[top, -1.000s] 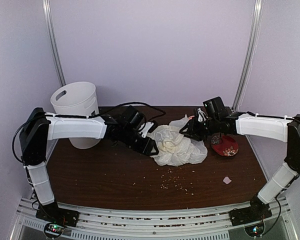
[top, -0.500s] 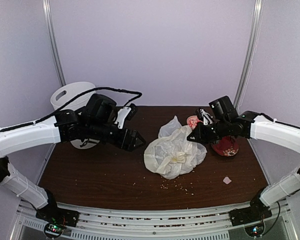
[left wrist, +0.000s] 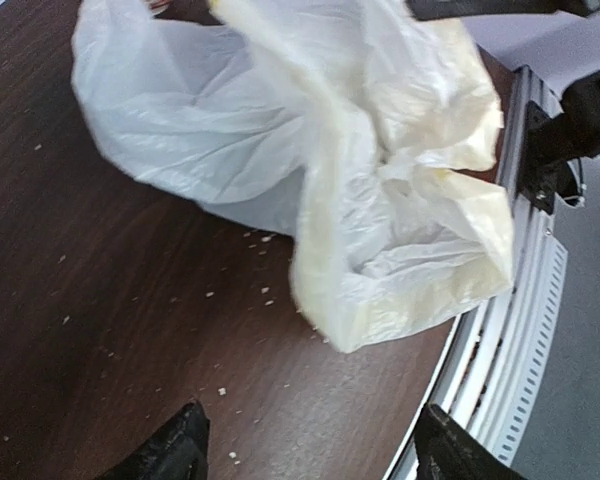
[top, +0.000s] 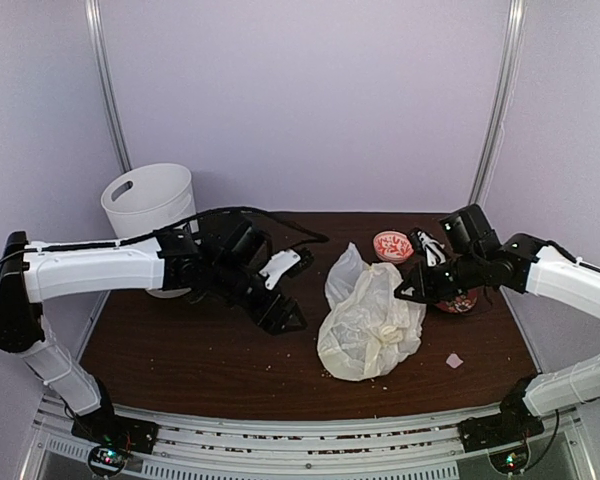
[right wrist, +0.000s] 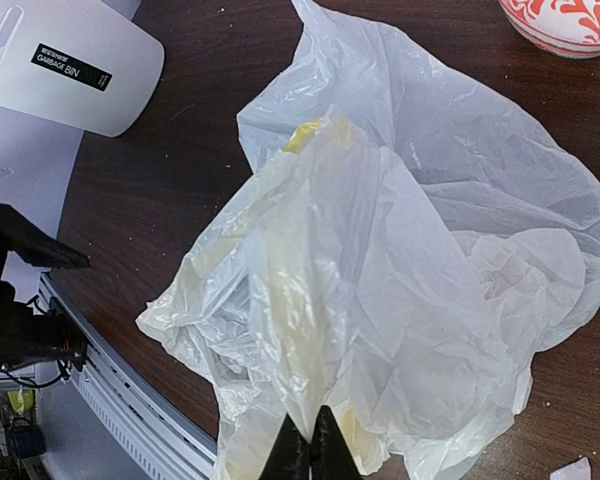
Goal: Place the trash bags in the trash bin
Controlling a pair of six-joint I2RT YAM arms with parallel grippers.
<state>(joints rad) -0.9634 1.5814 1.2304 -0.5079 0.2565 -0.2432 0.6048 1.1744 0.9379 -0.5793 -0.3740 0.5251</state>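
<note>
Trash bags [top: 372, 322] pinched by right gripper [top: 410, 291], left gripper [top: 288, 322] spread wide alongside, trash bin [top: 150, 200] well apart, far-left table [top: 190, 355] corner

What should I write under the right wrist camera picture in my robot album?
The right gripper pinches the crinkly translucent white plastic bag over the brown table, white cylindrical plastic bin nearby.

Tabletop [top: 180, 350]: dark brown wood grain, matte. Back wall [top: 310, 100] is plain pale lilac-white, and the left side wall [top: 30, 110] and right side wall [top: 580, 110] are the same colour, closing in on both sides (reads like a booth). A bare metal left upright [top: 107, 90] and right upright [top: 497, 100] stand at the back corners, both leaning outward in the top view. A slotted aluminium rail [top: 300, 440] runs along the tabletop's near edge. Light is even and diffuse, shadows soft.
</note>
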